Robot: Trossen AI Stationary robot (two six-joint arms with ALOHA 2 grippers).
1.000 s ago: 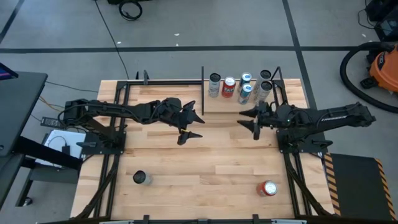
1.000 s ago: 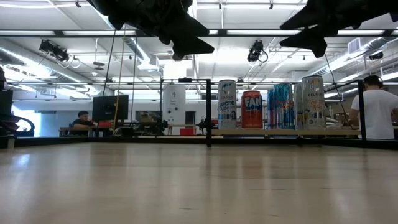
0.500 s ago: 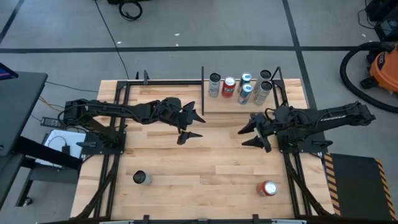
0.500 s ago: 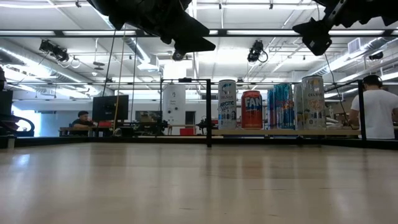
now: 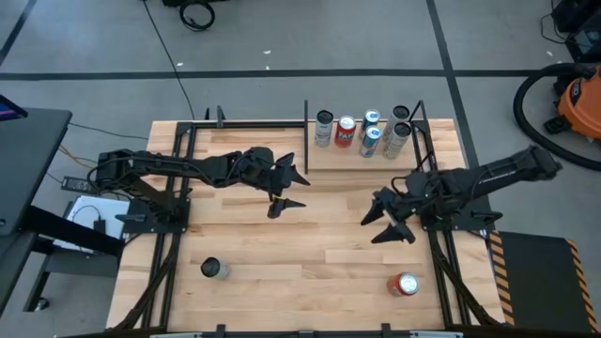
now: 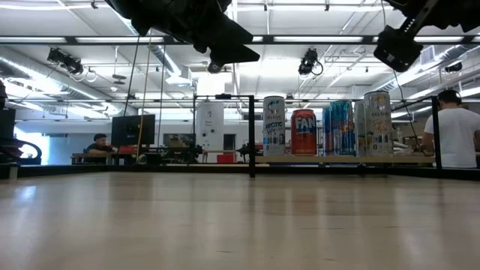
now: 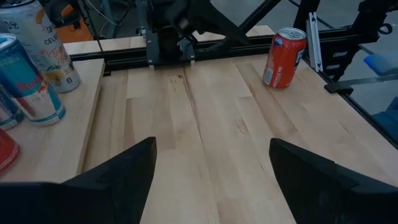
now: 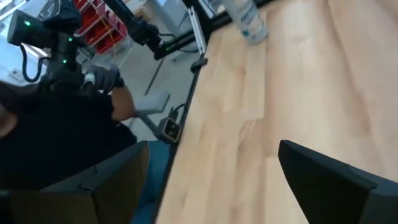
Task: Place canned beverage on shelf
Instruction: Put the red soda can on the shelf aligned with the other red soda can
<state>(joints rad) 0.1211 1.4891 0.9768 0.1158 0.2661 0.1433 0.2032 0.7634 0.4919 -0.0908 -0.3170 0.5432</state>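
Shelf (image 5: 349,155): pale smooth wooden panel edged with thin black rods, at about 1 o'clock on the table (image 5: 244,239), against the far edge.
Cans on shelf: six upright in two staggered rows along the far side; silver Arctic can (image 5: 324,128), red Fanta can (image 5: 346,131), two blue cans (image 5: 370,138), two tall pale cans (image 5: 397,137).
Red can (image 5: 406,284): short, red with a silver top, upright, at about 5 o'clock near the front edge, well apart from the shelf; lettering too small to read.
Grey can (image 5: 215,269): dark top, pale body, upright at about 7 o'clock near the front edge; maker's name not legible, possibly a seltzer.
Left gripper (image 5: 290,192): raised over mid-table, just left of the shelf's near corner; fingers parted, nothing between them.
Right gripper (image 5: 384,226): raised over the table at about 3 o'clock, in front of the shelf, between it and the red can; fingers spread wide, nothing held.
Person (image 6: 453,129): in a white shirt, standing beyond the table at the right of the low view.
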